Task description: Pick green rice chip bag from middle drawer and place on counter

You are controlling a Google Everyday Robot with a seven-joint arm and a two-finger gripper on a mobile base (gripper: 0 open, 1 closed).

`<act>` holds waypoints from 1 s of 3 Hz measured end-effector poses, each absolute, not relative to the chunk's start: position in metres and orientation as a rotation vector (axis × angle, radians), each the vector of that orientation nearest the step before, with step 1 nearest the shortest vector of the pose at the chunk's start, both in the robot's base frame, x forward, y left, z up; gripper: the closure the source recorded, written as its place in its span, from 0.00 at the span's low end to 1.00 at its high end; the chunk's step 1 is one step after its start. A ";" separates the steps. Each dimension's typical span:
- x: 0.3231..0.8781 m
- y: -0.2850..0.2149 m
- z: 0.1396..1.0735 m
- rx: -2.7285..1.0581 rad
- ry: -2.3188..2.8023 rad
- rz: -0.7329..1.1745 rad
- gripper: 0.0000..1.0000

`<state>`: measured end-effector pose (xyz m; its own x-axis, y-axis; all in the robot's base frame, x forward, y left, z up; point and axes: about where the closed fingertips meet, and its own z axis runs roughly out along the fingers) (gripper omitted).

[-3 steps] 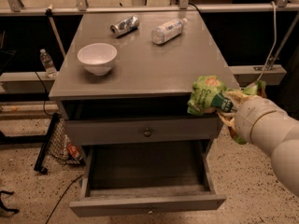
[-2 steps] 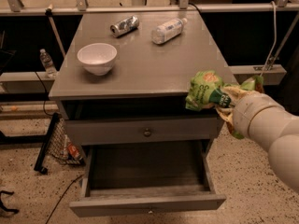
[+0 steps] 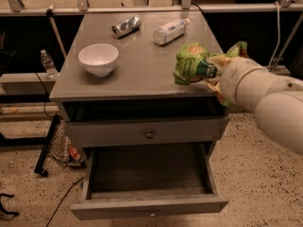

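The green rice chip bag (image 3: 190,63) hangs over the right part of the counter (image 3: 142,67), held at its right side by my gripper (image 3: 208,73), which is shut on it. My white arm comes in from the lower right. Whether the bag touches the counter I cannot tell. Below, the middle drawer (image 3: 149,176) is pulled out, and its grey inside is bare. The drawer above it, with a round knob (image 3: 149,134), is closed.
On the counter stand a white bowl (image 3: 98,58) at the left, a crushed can (image 3: 126,26) and a clear plastic bottle (image 3: 169,30) at the back. Another bottle (image 3: 47,64) stands on a shelf left of the cabinet. A metal rail runs behind.
My gripper has carried the bag up and to the left, from beside the counter's right front edge to over the counter's right part.
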<state>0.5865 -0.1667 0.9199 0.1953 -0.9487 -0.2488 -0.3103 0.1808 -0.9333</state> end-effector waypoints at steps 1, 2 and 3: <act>0.613 -0.156 0.930 -1.362 1.296 -0.699 1.00; 0.649 -0.166 0.933 -1.366 1.294 -0.649 1.00; 0.670 -0.181 0.935 -1.366 1.293 -0.618 1.00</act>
